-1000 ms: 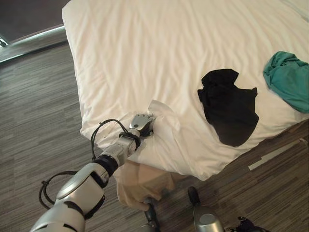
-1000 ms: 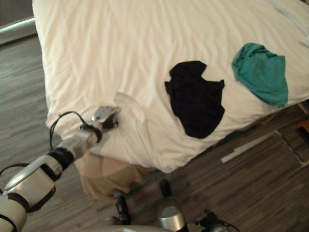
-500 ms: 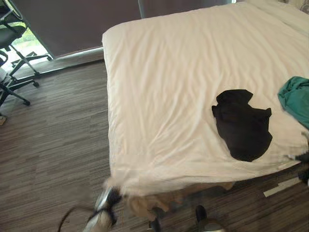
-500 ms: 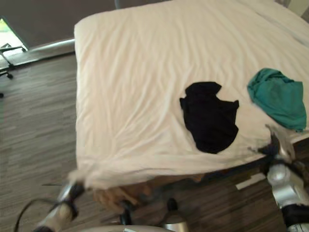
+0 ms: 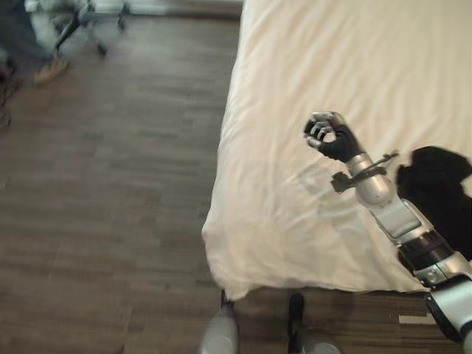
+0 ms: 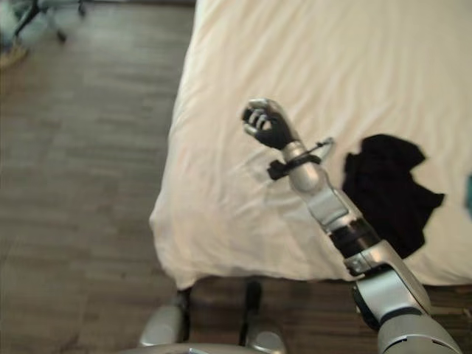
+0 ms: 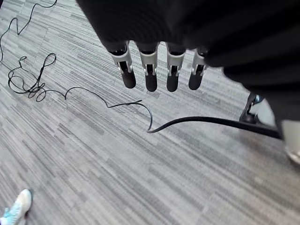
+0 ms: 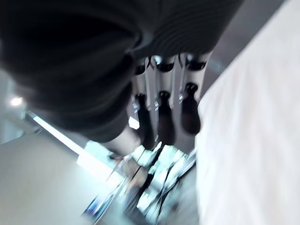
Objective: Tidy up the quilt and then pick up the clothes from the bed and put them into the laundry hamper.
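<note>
The right hand is raised above the white quilt, its fingers curled into a fist that holds nothing; in its wrist view the fingers are bent inward beside the quilt's edge. The quilt lies spread over the bed, its corner hanging down toward the wood floor. A black garment lies on the quilt just beside the right forearm, near the bed's front edge. The left hand hangs over the grey floor, fingers straight and relaxed, holding nothing. A chair's base stands well apart on the floor.
</note>
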Tool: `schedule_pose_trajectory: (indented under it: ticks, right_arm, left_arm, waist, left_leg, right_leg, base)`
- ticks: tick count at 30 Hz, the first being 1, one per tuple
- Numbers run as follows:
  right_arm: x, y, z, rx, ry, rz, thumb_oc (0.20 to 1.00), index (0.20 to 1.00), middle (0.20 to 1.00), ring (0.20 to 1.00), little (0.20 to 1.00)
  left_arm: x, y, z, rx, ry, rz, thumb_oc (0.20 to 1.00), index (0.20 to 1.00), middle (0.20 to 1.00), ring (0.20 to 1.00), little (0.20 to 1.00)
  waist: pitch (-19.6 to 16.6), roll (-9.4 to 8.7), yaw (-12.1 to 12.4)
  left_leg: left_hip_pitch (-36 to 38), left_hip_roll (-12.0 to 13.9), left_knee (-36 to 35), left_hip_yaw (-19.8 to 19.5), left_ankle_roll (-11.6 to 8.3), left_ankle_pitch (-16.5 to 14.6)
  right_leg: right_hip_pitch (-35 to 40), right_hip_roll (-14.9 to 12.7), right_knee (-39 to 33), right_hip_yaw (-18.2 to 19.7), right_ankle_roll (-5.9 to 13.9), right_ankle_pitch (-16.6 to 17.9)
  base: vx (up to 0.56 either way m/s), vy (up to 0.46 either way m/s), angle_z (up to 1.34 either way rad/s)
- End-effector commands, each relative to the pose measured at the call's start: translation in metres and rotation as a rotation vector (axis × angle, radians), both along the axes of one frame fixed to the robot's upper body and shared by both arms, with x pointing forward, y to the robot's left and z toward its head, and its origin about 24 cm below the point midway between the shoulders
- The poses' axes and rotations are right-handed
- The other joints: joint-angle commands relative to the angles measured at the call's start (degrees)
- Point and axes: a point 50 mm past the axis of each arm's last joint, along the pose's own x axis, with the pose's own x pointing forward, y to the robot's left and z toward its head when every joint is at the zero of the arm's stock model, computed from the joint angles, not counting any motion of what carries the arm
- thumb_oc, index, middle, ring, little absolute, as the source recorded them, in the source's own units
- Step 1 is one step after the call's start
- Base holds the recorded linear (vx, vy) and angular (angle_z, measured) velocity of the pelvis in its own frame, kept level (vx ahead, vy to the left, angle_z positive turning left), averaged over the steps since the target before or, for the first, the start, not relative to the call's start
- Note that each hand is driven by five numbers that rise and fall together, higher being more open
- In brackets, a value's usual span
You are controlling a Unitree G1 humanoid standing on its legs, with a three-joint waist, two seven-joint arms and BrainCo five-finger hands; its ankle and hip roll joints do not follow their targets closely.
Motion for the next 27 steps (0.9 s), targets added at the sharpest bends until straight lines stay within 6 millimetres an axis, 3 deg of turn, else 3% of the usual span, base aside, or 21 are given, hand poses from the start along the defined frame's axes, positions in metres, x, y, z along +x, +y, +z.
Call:
schedule_pose_trajectory:
  ticks: [1,2,3,4,7,11,12,14,15,16,17,19,21,22,23,25,26,27]
  right_arm:
    - [-0.002,0.017,0.011,0.083,0.010,0.115,0.200,0.200,0.200,0.200,0.200]
    - [-0.005,0.036,-0.016,0.106,0.133,0.180,0.200,0.200,0.200,0.200,0.200]
    - [-0.005,0.037,-0.016,0.106,0.133,0.181,0.200,0.200,0.200,0.200,0.200]
    - [-0.007,0.044,-0.034,0.094,0.205,0.203,0.200,0.200,0.200,0.200,0.200]
    - [-0.018,0.049,-0.083,0.037,0.369,0.208,0.200,0.200,0.200,0.200,0.200]
    - [-0.048,0.048,-0.155,-0.005,0.639,0.223,0.200,0.200,0.200,0.200,0.200]
    - [-0.067,0.046,-0.183,-0.002,0.778,0.254,0.200,0.200,0.200,0.200,0.200]
    - [-0.067,0.045,-0.183,-0.003,0.780,0.254,0.200,0.200,0.200,0.200,0.200]
    - [-0.077,0.041,-0.193,0.006,0.839,0.265,0.200,0.200,0.200,0.200,0.200]
    - [-0.092,0.028,-0.200,0.061,0.891,0.280,0.200,0.200,0.200,0.200,0.200]
    - [-0.092,0.027,-0.200,0.060,0.893,0.278,0.200,0.200,0.200,0.200,0.200]
    - [-0.088,0.018,-0.180,0.146,0.813,0.274,0.200,0.200,0.200,0.200,0.200]
    - [-0.083,0.007,-0.161,0.221,0.724,0.241,0.200,0.200,0.200,0.200,0.200]
    - [-0.077,0.003,-0.146,0.266,0.653,0.226,0.200,0.200,0.200,0.200,0.200]
    - [-0.078,-0.003,-0.124,0.348,0.571,0.249,0.200,0.200,0.200,0.200,0.200]
    - [-0.079,-0.003,-0.124,0.348,0.572,0.249,0.200,0.200,0.200,0.200,0.200]
    - [-0.074,-0.014,-0.114,0.404,0.521,0.200,0.200,0.200,0.200,0.200,0.200]
    - [-0.074,-0.018,-0.114,0.408,0.503,0.165,0.200,0.200,0.200,0.200,0.200]
  left_arm:
    - [0.043,0.019,0.016,0.072,-0.195,0.095,1.000,1.000,1.000,1.000,1.000]
    - [0.087,-0.003,0.024,0.009,-0.354,0.026,1.000,1.000,1.000,1.000,1.000]
    - [0.087,-0.003,0.025,0.010,-0.354,0.026,1.000,1.000,1.000,1.000,1.000]
    - [0.109,-0.018,0.032,-0.037,-0.436,-0.036,1.000,1.000,1.000,1.000,1.000]
    - [0.148,-0.050,0.052,-0.147,-0.601,-0.127,1.000,1.000,1.000,1.000,1.000]
    - [0.170,-0.084,0.060,-0.247,-0.676,-0.168,1.000,1.000,1.000,1.000,1.000]
    - [0.165,-0.092,0.052,-0.265,-0.638,-0.162,1.000,1.000,1.000,1.000,1.000]
    - [0.165,-0.093,0.052,-0.267,-0.637,-0.161,1.000,1.000,1.000,1.000,1.000]
    - [0.160,-0.095,0.046,-0.275,-0.607,-0.135,1.000,1.000,1.000,1.000,1.000]
    - [0.145,-0.095,0.031,-0.258,-0.519,-0.104,1.000,1.000,1.000,1.000,1.000]
    - [0.145,-0.096,0.031,-0.260,-0.518,-0.104,1.000,1.000,1.000,1.000,1.000]
    - [0.138,-0.096,0.025,-0.243,-0.474,-0.107,1.000,1.000,1.000,1.000,1.000]
    - [0.132,-0.093,0.021,-0.232,-0.441,-0.094,1.000,1.000,1.000,1.000,1.000]
    - [0.130,-0.091,0.020,-0.225,-0.429,-0.088,1.000,1.000,1.000,1.000,1.000]
    - [0.128,-0.075,0.021,-0.192,-0.421,-0.055,1.000,1.000,1.000,1.000,1.000]
    - [0.128,-0.075,0.021,-0.192,-0.421,-0.056,1.000,1.000,1.000,1.000,1.000]
    - [0.120,-0.062,0.020,-0.178,-0.420,0.014,1.000,1.000,1.000,1.000,1.000]
    - [0.114,-0.059,0.018,-0.174,-0.403,0.032,1.000,1.000,1.000,1.000,1.000]
  waist:
    - [4.91,0.79,0.94]
    - [6.88,1.40,1.20]
    - [6.67,1.37,1.14]
    - [7.44,1.58,1.14]
    - [8.51,1.61,0.97]
    - [8.83,0.56,0.15]
    - [8.56,-0.09,-0.38]
    - [8.64,-0.05,-0.32]
    - [8.26,-0.44,-0.77]
    - [5.96,-1.45,-2.83]
    - [6.02,-1.41,-2.76]
    - [4.56,-1.82,-4.29]
    - [3.95,-1.66,-5.12]
    - [3.92,-1.42,-5.45]
    - [3.68,-0.85,-6.08]
    - [3.50,-0.83,-6.02]
    - [3.31,-0.05,-5.80]
    - [3.01,-0.15,-5.59]
  left_leg:
    - [-1.19,4.74,9.56,-1.02,-2.52,-6.22]
    - [-4.32,4.62,11.53,-1.64,-2.93,-6.08]
    - [-4.74,4.58,11.84,-1.73,-2.93,-6.21]
    - [-6.56,4.47,13.36,-1.97,-3.05,-6.50]
    - [-9.72,3.60,16.06,-2.69,-2.89,-7.19]
    - [-9.39,2.52,18.17,-2.50,-2.20,-9.30]
    - [-8.10,2.18,17.94,-1.84,-1.91,-10.30]
    - [-7.80,2.16,17.82,-1.75,-1.88,-10.31]
    - [-6.76,1.87,17.18,-1.28,-1.65,-10.64]
    - [-3.23,0.38,14.45,0.56,-0.85,-10.94]
    - [-2.87,0.33,14.14,0.66,-0.81,-10.83]
    - [-0.43,-0.48,11.43,2.31,-0.07,-10.37]
    - [0.80,0.22,10.06,3.85,0.60,-9.80]
    - [1.36,0.86,10.22,5.20,1.07,-9.86]
    - [1.11,1.65,11.17,7.95,1.59,-9.62]
    - [0.87,1.66,11.07,7.98,1.60,-9.38]
    - [1.03,1.83,11.80,10.99,2.07,-9.51]
    - [1.31,1.48,12.27,12.33,2.06,-9.75]
  right_leg:
    - [-6.13,-4.77,11.64,0.45,3.37,-7.65]
    - [-8.95,-5.44,14.25,0.13,3.40,-8.09]
    - [-9.35,-5.49,14.58,0.12,3.41,-8.25]
    - [-11.10,-5.96,16.31,0.19,3.43,-8.68]
    - [-13.89,-6.91,18.61,0.26,3.58,-9.05]
    - [-13.38,-7.70,18.76,0.78,3.99,-8.85]
    - [-12.26,-8.03,17.74,1.07,4.18,-8.41]
    - [-12.00,-8.04,17.59,1.12,4.22,-8.36]
    - [-11.00,-8.21,16.83,1.30,4.44,-7.91]
    - [-8.46,-8.75,13.39,1.94,5.32,-6.00]
    - [-8.17,-8.79,13.14,1.97,5.37,-5.89]
    - [-7.50,-9.02,11.35,3.13,6.17,-3.92]
    - [-8.48,-8.13,12.75,3.77,6.15,-4.47]
    - [-8.76,-7.41,15.91,3.12,5.97,-5.37]
    - [-8.68,-6.26,21.50,0.03,5.45,-7.39]
    - [-8.91,-6.22,21.36,0.05,5.41,-7.13]
    - [-8.76,-5.66,24.77,-4.10,4.25,-9.28]
    - [-7.09,-4.94,22.12,-4.70,3.26,-10.31]
  base:
    - [-0.22,0.022,0.61]
    - [-0.11,0.014,0.44]
    - [-0.16,0.019,0.35]
    - [-0.08,0.019,0.24]
    - [-0.10,0.033,0.09]
    - [-0.03,0.059,-0.09]
    - [0.00,0.085,-0.21]
    - [0.01,0.057,-0.16]
    - [0.11,0.177,-0.21]
    - [0.11,0.179,-0.19]
    - [0.12,0.184,-0.21]
    - [0.04,0.126,-0.23]
    - [-0.03,0.110,-0.48]
    - [-0.14,0.146,-0.40]
    - [-0.13,0.119,-0.48]
    - [-0.08,0.093,-0.78]
    - [-0.08,0.070,-1.02]
    - [-0.15,0.077,-1.42]
